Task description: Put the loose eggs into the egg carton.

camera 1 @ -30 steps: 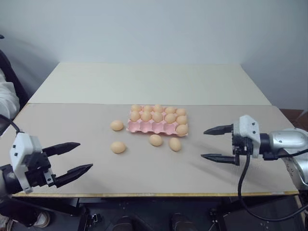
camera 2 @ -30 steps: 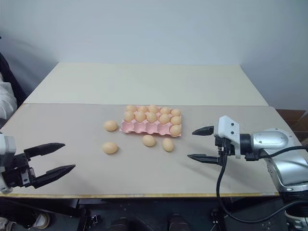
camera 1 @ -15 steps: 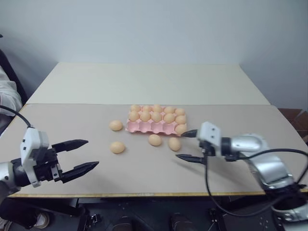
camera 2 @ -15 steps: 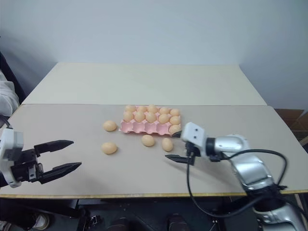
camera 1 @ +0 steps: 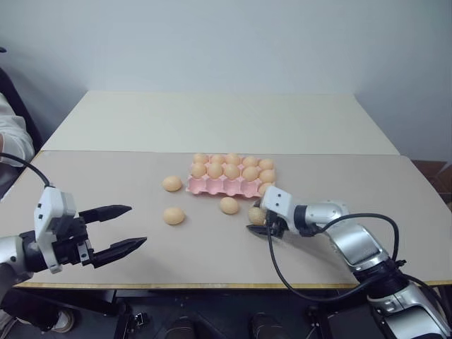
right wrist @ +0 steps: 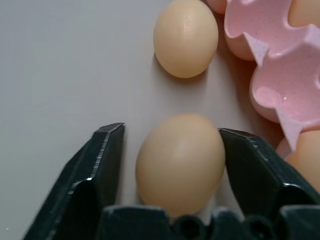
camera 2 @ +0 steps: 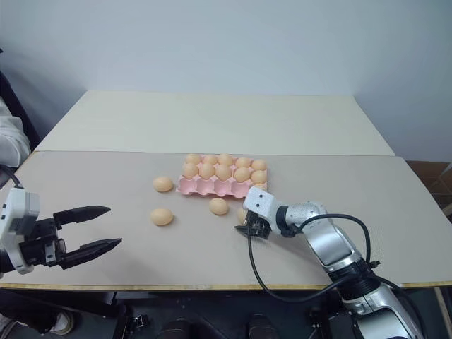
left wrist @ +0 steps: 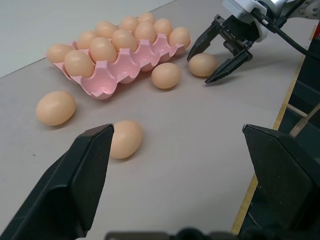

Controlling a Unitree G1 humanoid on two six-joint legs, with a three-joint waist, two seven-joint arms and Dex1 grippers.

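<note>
The right tool (camera 1: 256, 217) is down on the desk (camera 1: 106, 176) just in front of the egg carton's (camera 1: 212, 186) right end, its two black fingers set either side of one loose egg (right wrist: 181, 162). One finger (right wrist: 250, 165) touches the shell; a thin gap shows at the other, so the grip is not fully closed. Three more loose eggs lie on the desk: one (camera 1: 229, 205) just beside the tool, two (camera 1: 173, 215) (camera 1: 171, 183) further left. The left tool (camera 1: 116, 228) hovers wide open and empty, well apart from the eggs
</note>
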